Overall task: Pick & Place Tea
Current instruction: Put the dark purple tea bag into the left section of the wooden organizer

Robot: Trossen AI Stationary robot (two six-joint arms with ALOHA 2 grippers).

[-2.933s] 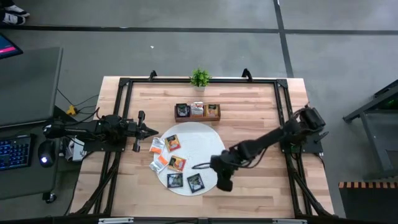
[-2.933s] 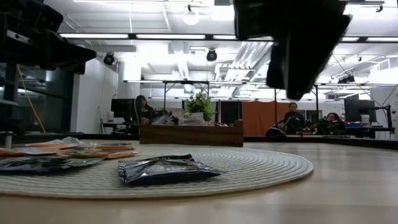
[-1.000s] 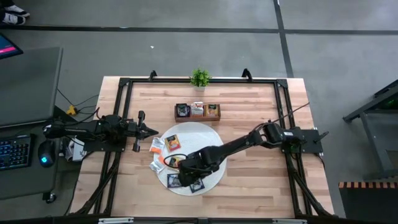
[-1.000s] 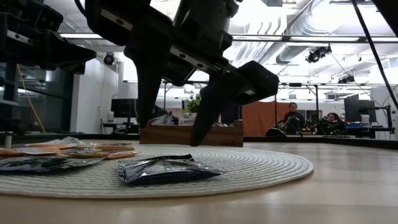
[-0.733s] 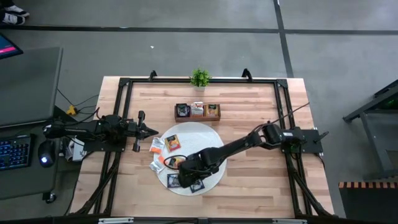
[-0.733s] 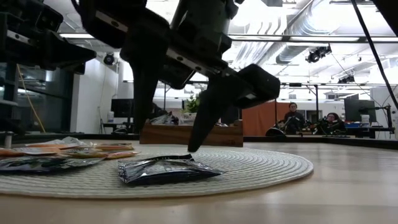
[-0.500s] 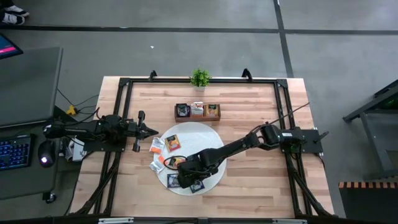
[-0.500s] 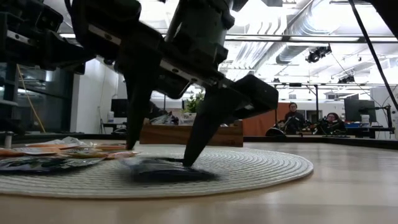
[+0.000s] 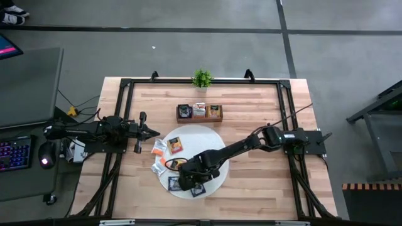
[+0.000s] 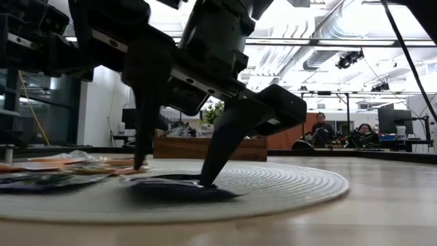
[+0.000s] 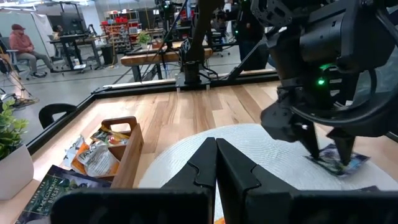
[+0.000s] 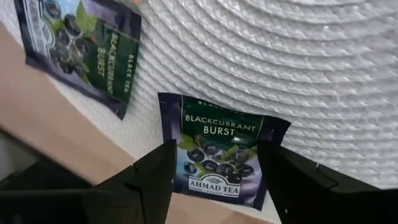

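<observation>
Since a moment ago the right gripper (image 9: 186, 183) has dropped onto the round mat (image 9: 210, 141), fingers spread either side of a black tea sachet (image 9: 196, 188) near the mat's front edge. From table height, the fingertips (image 10: 205, 180) touch down around that sachet (image 10: 179, 188), not clamped yet; more sachets (image 10: 75, 162) lie beside it. Left wrist view: the left gripper (image 11: 215, 144) waits at the mat's edge, fingers together, wooden tray (image 11: 127, 149) nearby. Right wrist view: sachet (image 12: 217, 155) sits between open jaws, another black sachet (image 12: 81, 46) close by.
</observation>
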